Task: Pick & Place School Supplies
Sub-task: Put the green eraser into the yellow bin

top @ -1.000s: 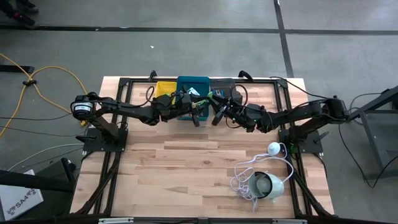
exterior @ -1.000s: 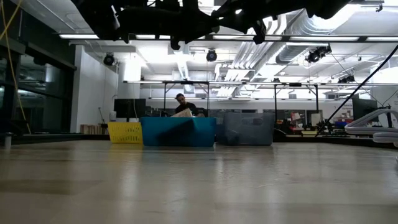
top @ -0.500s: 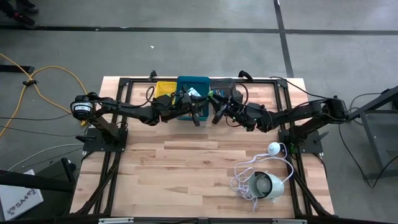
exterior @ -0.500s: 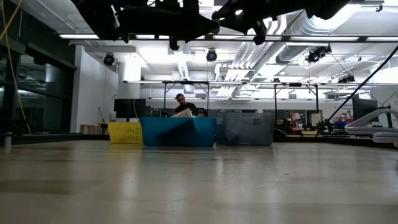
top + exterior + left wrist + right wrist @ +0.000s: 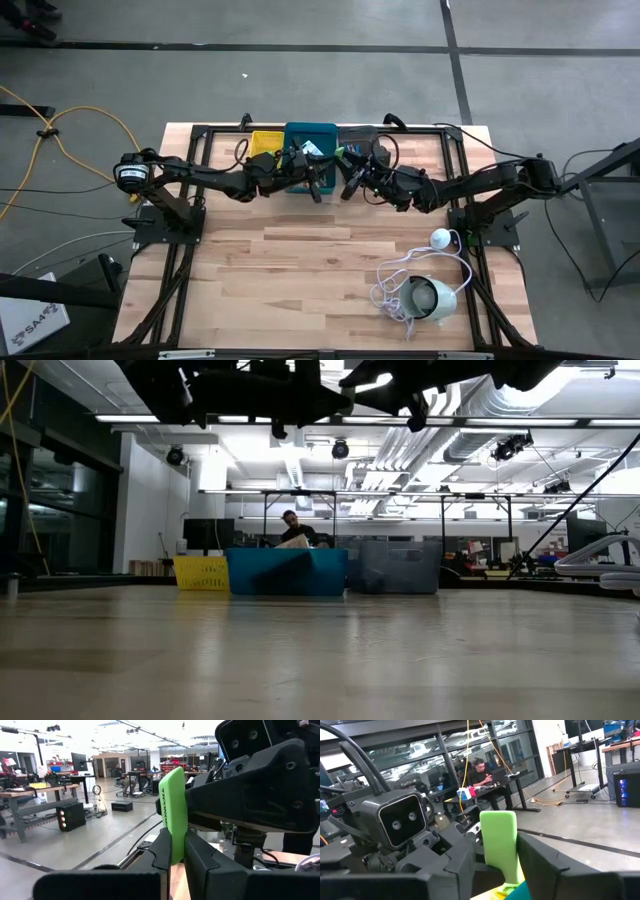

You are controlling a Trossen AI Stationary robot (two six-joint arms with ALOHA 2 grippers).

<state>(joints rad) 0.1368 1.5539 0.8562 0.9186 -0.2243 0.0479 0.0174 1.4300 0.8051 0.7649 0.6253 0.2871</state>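
Both arms are raised over the bins at the table's far edge, and their grippers face each other closely. In the left wrist view my left gripper (image 5: 172, 854) is shut on a flat bright green piece (image 5: 172, 805) with print along its edge. My right gripper (image 5: 499, 870) is opening around a green piece (image 5: 498, 837). From above, my left gripper (image 5: 318, 186) and my right gripper (image 5: 347, 184) hang beside the blue bin (image 5: 310, 133), with a green spot (image 5: 339, 151) near them. Crayon boxes and scissor-like tools do not show plainly. My left gripper pinches the green piece by its lower end (image 5: 173, 847) between the two fingers. The piece stands up out of the fingers, lifted clear of the table. My right gripper has a green piece by its lower part (image 5: 500, 862) between the two fingers. That piece is upright above them and also lifted clear.
Yellow bin (image 5: 264, 142), blue bin and grey bin (image 5: 357, 136) stand in a row at the far edge; the low view shows them as yellow (image 5: 202, 572), blue (image 5: 287, 571) and grey (image 5: 400, 566). A round white device (image 5: 432, 298) with coiled cord (image 5: 393, 285) lies near right. A person (image 5: 292, 526) sits beyond the table.
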